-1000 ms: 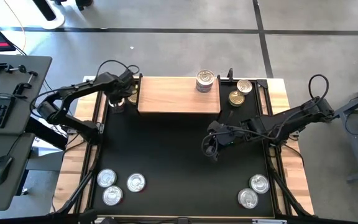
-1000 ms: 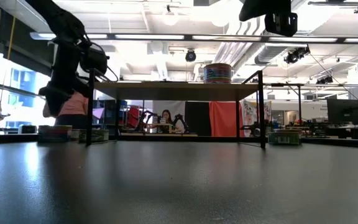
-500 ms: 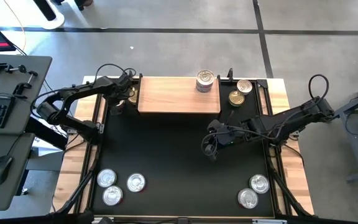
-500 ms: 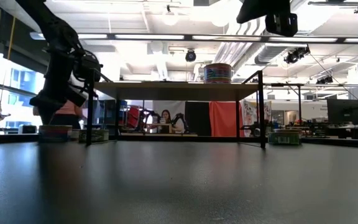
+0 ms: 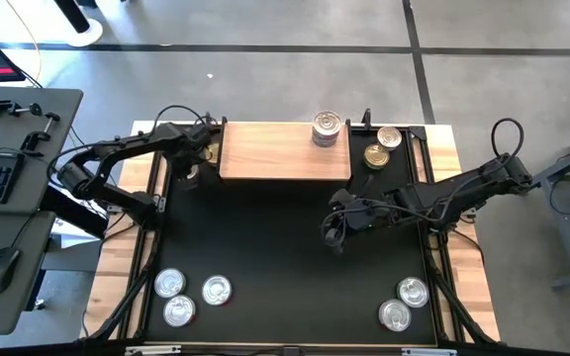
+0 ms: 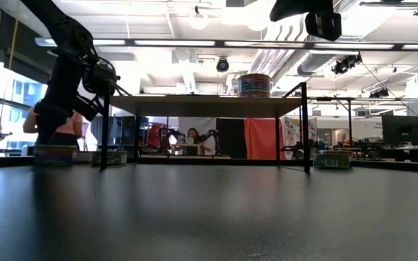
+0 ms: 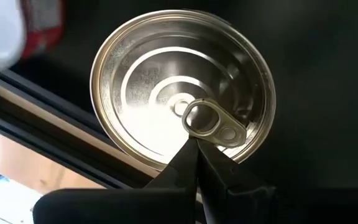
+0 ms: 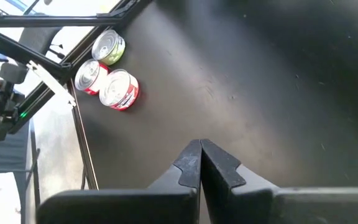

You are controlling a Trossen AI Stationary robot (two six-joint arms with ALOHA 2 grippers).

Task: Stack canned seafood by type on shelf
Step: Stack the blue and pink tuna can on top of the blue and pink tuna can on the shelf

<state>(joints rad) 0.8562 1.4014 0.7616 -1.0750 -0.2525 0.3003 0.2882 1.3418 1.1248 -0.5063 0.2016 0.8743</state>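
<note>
Taking the shelf (image 5: pixel 283 150) as the landmark, the left gripper (image 5: pixel 187 166) hovers just off its left end, over the black mat (image 5: pixel 265 247), directly above a silver-lidded can (image 7: pixel 182 106) with a pull tab; its fingers are pressed together and grasp nothing. Another can (image 5: pixel 210 151) sits between that gripper and the shelf's left edge. On the shelf itself, near its right back corner, stands a short stack of cans (image 5: pixel 327 128). Just past the shelf's right end lie two more, a gold-lidded can (image 5: pixel 377 155) and a silver one (image 5: pixel 389 135) behind it. In front of the shelf's right part the right gripper (image 5: pixel 332 232) hangs above bare mat, fingers closed and empty. Far in front of the shelf, three cans (image 5: pixel 184 297) cluster at the left and two cans (image 5: pixel 404 303) at the right.
</note>
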